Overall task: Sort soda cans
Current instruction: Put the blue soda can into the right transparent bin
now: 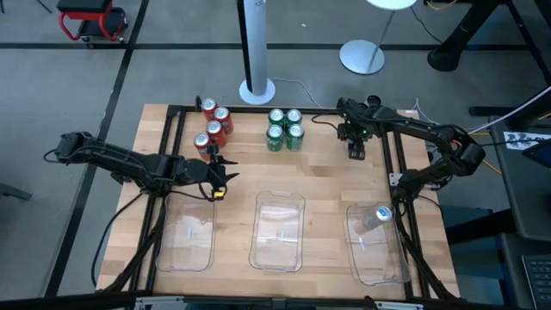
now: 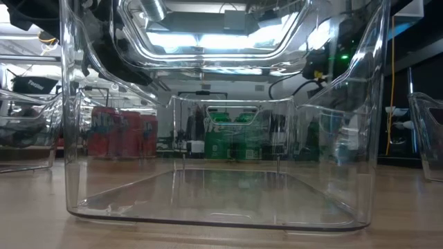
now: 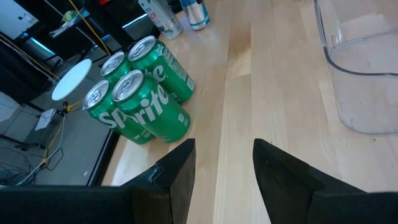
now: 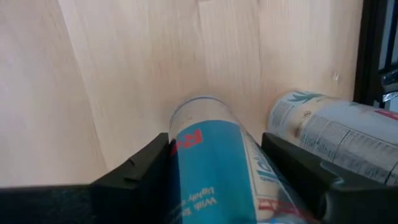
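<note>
Several red soda cans (image 1: 215, 125) stand at the back left, and several green cans (image 1: 284, 129) (image 3: 140, 93) stand at the back middle. My left gripper (image 1: 219, 179) (image 3: 224, 149) hovers open just in front of the red cans, with nothing between its fingers. At the back right, my right gripper (image 1: 357, 148) (image 4: 214, 146) points down, shut on a silver-blue can (image 4: 214, 162). A second silver-blue can (image 4: 329, 134) stands next to it. Another silver-blue can (image 1: 379, 215) lies in the right clear tray (image 1: 379, 277). My right gripper pinches the silver-blue can's round side wall (image 4: 180, 155) between its two fingers, one on each side. The fingers come from above, pointing steeply down along the can. The can's far end (image 4: 199, 106) looks to be at the wooden tabletop; I cannot tell whether it is lifted.
Three clear plastic trays lie along the near edge: left (image 1: 188, 269), middle (image 1: 277, 269) and right. A black metal frame (image 1: 172, 110) borders the wooden top. A white lamp post base (image 1: 256, 90) stands behind the far edge. Bare wood lies between the cans and the trays.
</note>
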`<act>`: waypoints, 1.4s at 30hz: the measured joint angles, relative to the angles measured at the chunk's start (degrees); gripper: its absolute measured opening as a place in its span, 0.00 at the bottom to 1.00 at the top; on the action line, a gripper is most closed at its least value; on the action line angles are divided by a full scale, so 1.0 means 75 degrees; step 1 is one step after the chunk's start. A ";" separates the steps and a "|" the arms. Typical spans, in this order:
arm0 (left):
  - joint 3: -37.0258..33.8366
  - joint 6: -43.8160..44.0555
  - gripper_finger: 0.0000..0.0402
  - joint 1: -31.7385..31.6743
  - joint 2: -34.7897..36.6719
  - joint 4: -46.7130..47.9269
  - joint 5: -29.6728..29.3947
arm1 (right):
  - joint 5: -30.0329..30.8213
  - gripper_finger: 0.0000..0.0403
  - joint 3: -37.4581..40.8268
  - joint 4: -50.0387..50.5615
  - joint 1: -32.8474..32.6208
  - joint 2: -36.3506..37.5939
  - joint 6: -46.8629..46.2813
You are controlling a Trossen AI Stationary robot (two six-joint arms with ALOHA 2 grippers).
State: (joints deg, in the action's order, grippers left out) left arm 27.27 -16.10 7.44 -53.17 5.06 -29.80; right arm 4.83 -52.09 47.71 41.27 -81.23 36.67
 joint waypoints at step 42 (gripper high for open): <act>0.0000 0.0274 0.38 0.0006 -0.0001 0.0064 0.0000 | -0.0174 0.59 -0.3419 0.3036 -0.7426 0.0706 -0.5156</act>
State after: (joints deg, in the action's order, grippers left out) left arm 27.27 -14.04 7.49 -53.18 5.54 -29.80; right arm 3.52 -77.73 70.48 -14.42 -75.94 -2.00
